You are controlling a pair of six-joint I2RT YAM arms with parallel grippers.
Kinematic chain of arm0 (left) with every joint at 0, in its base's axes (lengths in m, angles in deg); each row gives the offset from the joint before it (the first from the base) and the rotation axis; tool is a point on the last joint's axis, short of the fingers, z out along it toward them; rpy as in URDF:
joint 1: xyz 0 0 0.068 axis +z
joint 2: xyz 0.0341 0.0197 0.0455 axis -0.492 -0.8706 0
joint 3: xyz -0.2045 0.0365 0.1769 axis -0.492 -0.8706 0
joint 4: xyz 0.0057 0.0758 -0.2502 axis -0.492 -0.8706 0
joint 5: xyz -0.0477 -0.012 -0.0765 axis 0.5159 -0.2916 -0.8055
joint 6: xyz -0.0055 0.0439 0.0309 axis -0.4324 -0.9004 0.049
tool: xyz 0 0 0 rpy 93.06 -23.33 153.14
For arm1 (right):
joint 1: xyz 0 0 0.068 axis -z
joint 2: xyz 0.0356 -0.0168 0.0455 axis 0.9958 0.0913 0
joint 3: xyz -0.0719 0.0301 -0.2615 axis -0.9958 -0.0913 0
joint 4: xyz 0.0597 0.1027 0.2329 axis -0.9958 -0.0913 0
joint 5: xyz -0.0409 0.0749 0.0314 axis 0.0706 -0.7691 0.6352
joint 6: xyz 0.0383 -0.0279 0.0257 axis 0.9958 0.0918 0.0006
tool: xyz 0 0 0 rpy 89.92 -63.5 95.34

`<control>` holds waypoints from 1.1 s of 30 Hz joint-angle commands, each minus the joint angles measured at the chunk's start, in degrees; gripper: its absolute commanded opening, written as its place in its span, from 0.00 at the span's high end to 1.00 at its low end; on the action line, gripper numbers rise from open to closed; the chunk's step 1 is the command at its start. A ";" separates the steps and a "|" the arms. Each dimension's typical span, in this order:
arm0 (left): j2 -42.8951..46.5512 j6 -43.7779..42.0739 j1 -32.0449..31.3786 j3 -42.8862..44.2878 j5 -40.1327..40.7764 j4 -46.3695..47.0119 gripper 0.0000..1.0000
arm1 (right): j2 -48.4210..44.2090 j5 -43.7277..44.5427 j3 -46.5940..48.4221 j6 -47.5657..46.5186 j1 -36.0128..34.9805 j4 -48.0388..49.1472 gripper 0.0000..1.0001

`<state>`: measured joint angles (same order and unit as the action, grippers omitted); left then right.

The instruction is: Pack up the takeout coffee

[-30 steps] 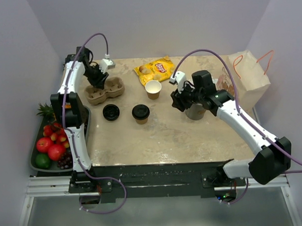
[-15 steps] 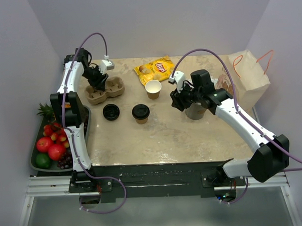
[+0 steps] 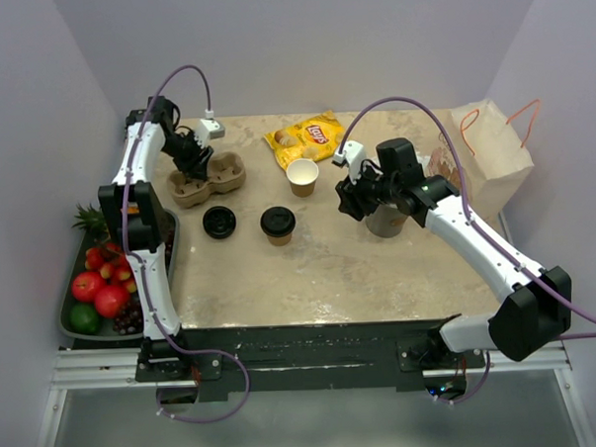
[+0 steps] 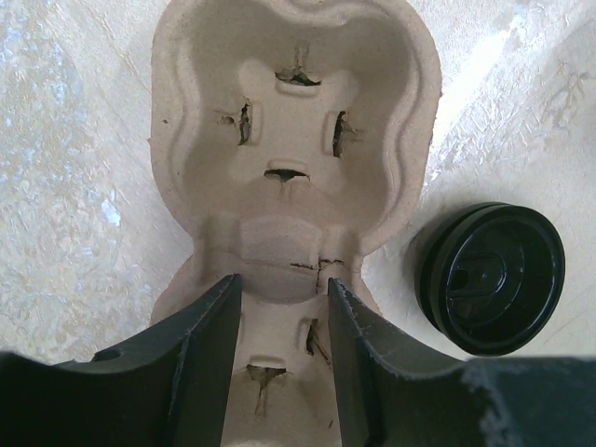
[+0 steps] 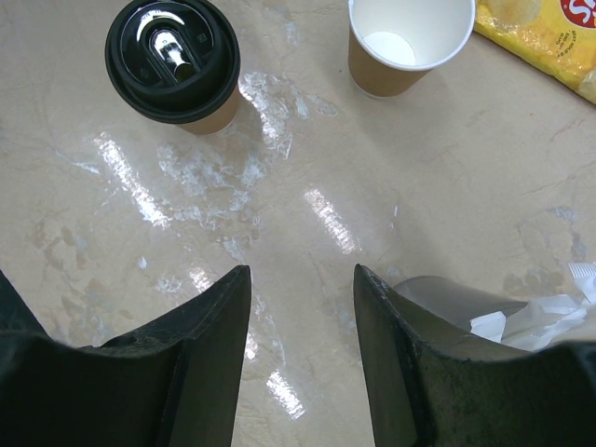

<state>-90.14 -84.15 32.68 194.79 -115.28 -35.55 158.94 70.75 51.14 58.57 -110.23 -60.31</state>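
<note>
One takeout coffee cup (image 3: 277, 225) stands mid-table with its black lid on, also seen top left in the right wrist view as the lidded cup (image 5: 172, 60). A second tan cup (image 3: 302, 176) stands open and white inside, the open cup (image 5: 407, 42). A loose black lid (image 3: 219, 222) lies upside down beside the pulp carrier (image 3: 222, 173), the lid (image 4: 491, 277) in front of the carrier (image 4: 289, 140). My left gripper (image 3: 194, 169) hangs open over the carrier's near well (image 4: 284, 279), gripping nothing. My right gripper (image 3: 350, 197) is open over bare table (image 5: 301, 279).
A grey cup of wrapped straws (image 3: 385, 221) stands right under my right wrist, its rim (image 5: 466, 300) beside the right finger. A yellow chips bag (image 3: 304, 136) lies at the back. A paper bag (image 3: 493, 148) stands at the right edge, a fruit tray (image 3: 73, 317) left of the table.
My left jaws have parted a little over the carrier and the wrist has shifted slightly. The right arm and the cups have not moved.
</note>
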 commanded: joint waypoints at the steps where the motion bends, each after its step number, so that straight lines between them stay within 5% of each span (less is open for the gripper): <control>1: -0.34 0.40 -0.13 -1.25 -3.47 2.06 0.52 | -0.88 -0.66 1.43 -0.48 0.16 0.60 0.49; 11: -0.95 2.69 -0.21 -1.26 -4.17 2.86 0.56 | -0.79 -0.57 1.16 -0.57 0.07 0.78 0.48; 21: 0.01 1.64 -0.13 -0.65 -3.65 2.07 0.81 | -0.79 -0.66 0.90 -0.48 0.16 0.87 0.48; 29: 9.85 12.79 2.42 -3.88 -1.88 10.92 0.89 | -0.97 -0.22 0.90 -0.66 0.07 0.86 0.48; 33: 9.69 12.55 4.00 -4.44 -3.99 6.40 0.95 | -0.79 -0.66 0.90 -0.66 0.16 0.86 0.48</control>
<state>-84.37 -74.38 34.38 188.84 -116.79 -28.14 158.92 70.80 51.14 58.37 -110.23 -60.24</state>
